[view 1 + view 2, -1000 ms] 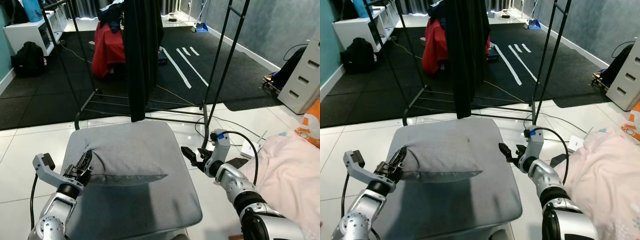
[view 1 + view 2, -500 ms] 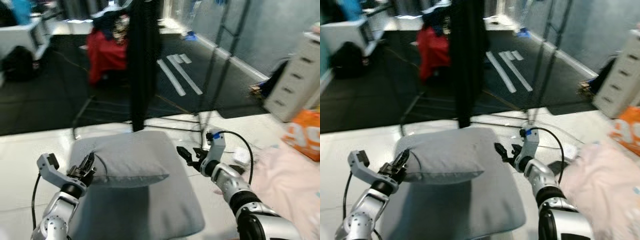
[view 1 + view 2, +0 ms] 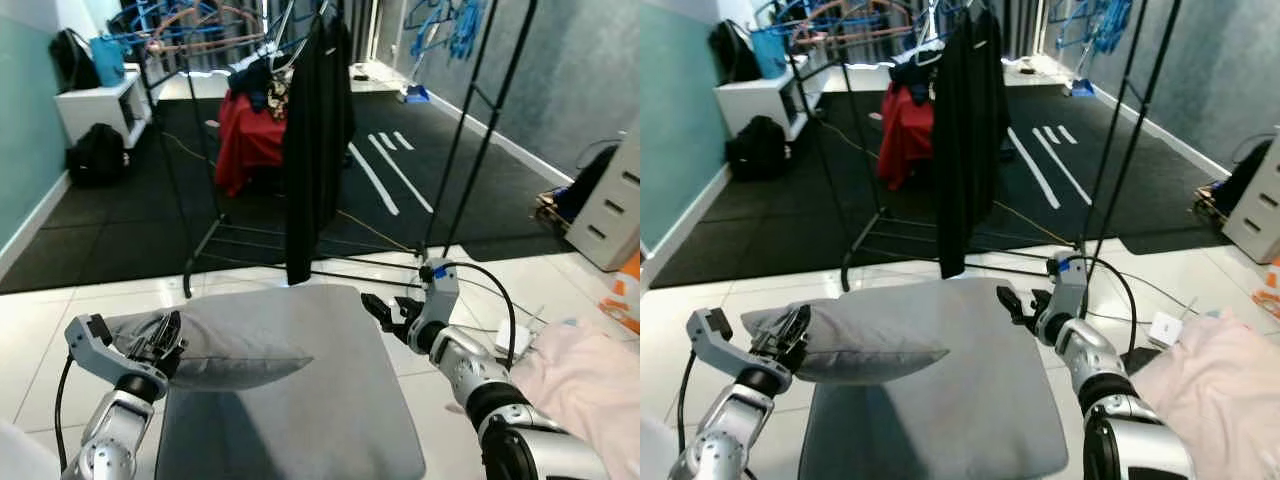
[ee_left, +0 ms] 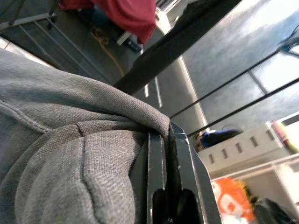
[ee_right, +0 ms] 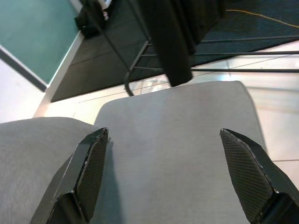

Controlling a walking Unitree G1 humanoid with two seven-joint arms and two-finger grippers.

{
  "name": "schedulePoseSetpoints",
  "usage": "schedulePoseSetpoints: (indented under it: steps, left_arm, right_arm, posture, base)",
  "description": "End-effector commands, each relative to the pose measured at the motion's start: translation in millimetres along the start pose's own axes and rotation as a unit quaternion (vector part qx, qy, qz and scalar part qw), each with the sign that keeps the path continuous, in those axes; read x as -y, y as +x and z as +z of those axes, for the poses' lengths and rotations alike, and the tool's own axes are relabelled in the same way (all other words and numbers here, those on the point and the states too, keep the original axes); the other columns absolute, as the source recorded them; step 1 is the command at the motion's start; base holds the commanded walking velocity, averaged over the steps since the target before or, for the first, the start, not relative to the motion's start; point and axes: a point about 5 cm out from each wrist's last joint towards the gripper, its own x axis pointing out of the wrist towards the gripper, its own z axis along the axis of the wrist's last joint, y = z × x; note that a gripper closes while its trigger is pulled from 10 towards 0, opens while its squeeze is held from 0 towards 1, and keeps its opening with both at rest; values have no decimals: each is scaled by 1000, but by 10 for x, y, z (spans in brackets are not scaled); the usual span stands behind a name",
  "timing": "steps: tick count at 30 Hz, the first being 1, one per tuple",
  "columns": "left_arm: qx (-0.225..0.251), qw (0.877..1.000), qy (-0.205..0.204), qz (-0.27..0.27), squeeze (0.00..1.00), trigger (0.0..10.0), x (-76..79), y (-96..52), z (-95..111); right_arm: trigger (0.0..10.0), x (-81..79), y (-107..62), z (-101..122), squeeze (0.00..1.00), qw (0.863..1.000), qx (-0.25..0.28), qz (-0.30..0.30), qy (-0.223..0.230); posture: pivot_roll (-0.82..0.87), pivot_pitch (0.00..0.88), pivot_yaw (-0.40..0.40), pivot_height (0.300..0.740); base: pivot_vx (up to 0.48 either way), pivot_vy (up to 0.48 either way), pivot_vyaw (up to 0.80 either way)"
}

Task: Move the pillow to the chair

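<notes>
Our left tool is clamped on the near-left corner of the grey pillow, and in the left wrist view its fingers pinch a fold of the fabric. We hold the pillow raised above the left part of the grey ottoman seat, its shadow falling on the seat below. Our right tool hovers over the ottoman's far right edge with its fingers spread apart, gripping nothing. A clothes rack with a black garment stands just behind the ottoman.
</notes>
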Motion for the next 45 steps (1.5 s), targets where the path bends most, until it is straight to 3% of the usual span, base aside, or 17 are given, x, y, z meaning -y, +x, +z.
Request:
schedulePoseSetpoints:
  steps: [1, 4, 12, 19, 36, 45]
  left_arm:
    - [7, 1000, 30, 0, 0, 10000, 9, 42, 31]
    - [-10, 996, 80, 39, 0, 10000, -140, 19, -16]
    - [-8, 994, 83, 70, 0, 10000, -296, -44, -4]
    - [12, 988, 112, 106, 0, 10000, -389, -56, 54]
    - [15, 987, 114, 110, 0, 10000, -398, -41, 13]
    - [23, 987, 126, 94, 0, 10000, -314, 24, 28]
  right_arm:
    - [10000, 47, -28, -19, 0, 1000, 0, -13, -8]
    - [10000, 86, -59, -49, 0, 1000, 2, -19, -6]
    - [10000, 124, -104, -149, 0, 1000, -5, -28, 1]
    - [10000, 109, -116, -212, 0, 1000, -13, -19, 0]
    - [10000, 23, -78, -204, 0, 1000, -6, 10, 0]
    - [10000, 6, -54, -103, 0, 1000, 14, 19, 0]
  posture:
    - [-150, 21, -15, 735]
    - [-145, 18, -18, 735]
    - [-135, 21, -17, 735]
    - [-130, 18, -14, 735]
    - [-118, 21, -14, 735]
    - [-110, 26, -13, 735]
  base:
    - [0, 0, 0]
    - [0, 0, 421]
    - [0, 0, 791]
    - [0, 0, 776]
    - [0, 0, 775]
    - [0, 0, 776]
